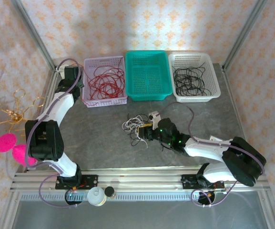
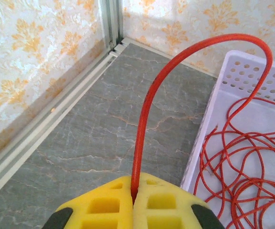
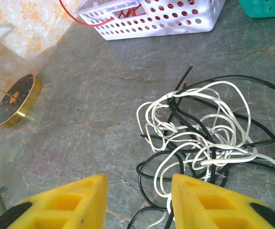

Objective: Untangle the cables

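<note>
A tangle of white and black cables (image 1: 136,127) (image 3: 204,138) lies on the grey table, in front of the teal basket (image 1: 147,95). My right gripper (image 1: 149,134) (image 3: 139,183) stands open at the clump's right side, low over the table; a black loop and a white strand lie between its yellow fingers. Several red cables (image 1: 106,81) (image 2: 244,167) are coiled in the lilac basket (image 1: 104,101). My left gripper (image 1: 76,82) (image 2: 134,190) is beside that basket's left wall, shut on one red cable (image 2: 144,114) that arcs up over the rim into the basket.
A white basket (image 1: 194,98) at the back right holds black cables. A gold wire ornament (image 1: 8,112) and pink balls (image 1: 6,142) sit past the table's left edge; its round black base (image 3: 14,101) shows left. A white jar (image 1: 96,196) stands on the front rail.
</note>
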`<control>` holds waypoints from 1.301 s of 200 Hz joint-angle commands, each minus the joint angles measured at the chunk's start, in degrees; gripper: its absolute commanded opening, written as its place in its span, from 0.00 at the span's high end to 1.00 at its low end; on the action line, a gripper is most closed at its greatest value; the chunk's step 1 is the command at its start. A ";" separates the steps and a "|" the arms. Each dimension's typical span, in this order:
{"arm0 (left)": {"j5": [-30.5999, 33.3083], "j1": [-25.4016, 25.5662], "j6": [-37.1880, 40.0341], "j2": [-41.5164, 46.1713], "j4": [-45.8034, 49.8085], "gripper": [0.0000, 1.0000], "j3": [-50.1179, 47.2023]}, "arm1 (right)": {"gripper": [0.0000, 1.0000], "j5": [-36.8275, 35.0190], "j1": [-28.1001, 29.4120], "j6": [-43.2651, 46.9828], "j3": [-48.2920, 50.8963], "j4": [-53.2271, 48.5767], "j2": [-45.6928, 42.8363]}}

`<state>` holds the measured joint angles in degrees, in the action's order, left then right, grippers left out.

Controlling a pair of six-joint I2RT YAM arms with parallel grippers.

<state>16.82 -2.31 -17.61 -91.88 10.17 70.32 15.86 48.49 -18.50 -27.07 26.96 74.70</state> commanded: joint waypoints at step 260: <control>-9.24 7.78 -8.85 -34.48 -5.11 0.90 24.08 | 0.55 -9.98 0.29 -1.76 -1.67 -16.94 -15.04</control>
<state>6.00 5.65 -25.17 -124.49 4.89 93.82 9.10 48.49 -19.46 -29.56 13.17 61.14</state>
